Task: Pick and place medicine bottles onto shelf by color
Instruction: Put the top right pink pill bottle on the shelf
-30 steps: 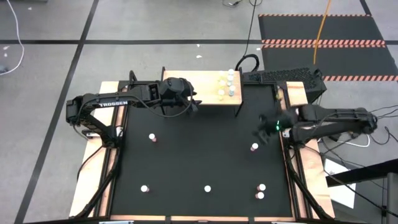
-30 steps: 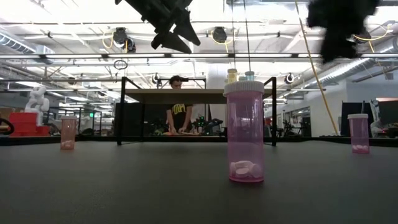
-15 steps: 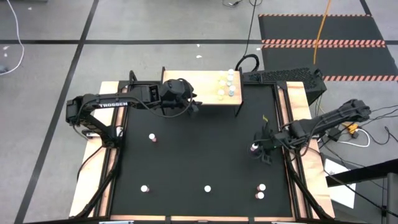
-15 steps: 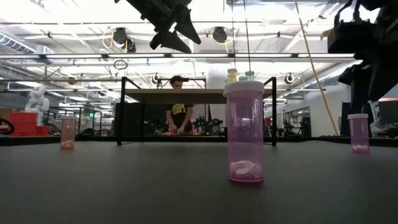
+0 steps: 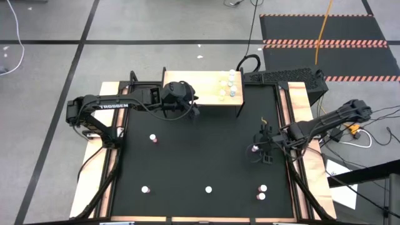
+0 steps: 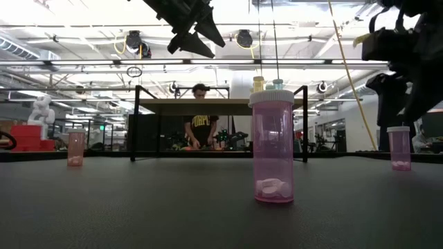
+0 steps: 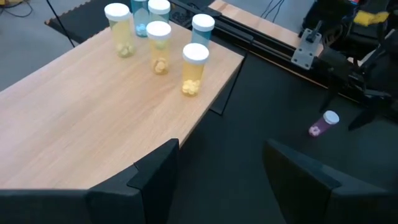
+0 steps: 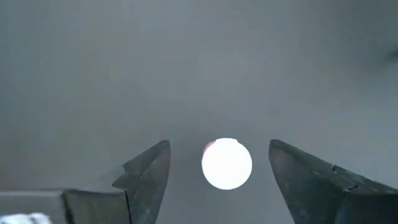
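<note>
R gripper is spread wide, pointing straight down over a pink bottle; white cap sits between the two fingers, nothing pinched yet; in the high view that bottle stands at right-centre of the black mat, gripper just over it. L gripper hangs parted and empty over the shelf edge, upper centre in the high view; waiting. Shelf already carries yellow and blue bottles grouped at its right end; several more pink ones are scattered on the mat, incl. one close to the low cam. Judgement: bottle looks light, rigid plastic, smooth, prob. tippy; best taken round the body just below the cap, fingers level, moderate squeeze.
</note>
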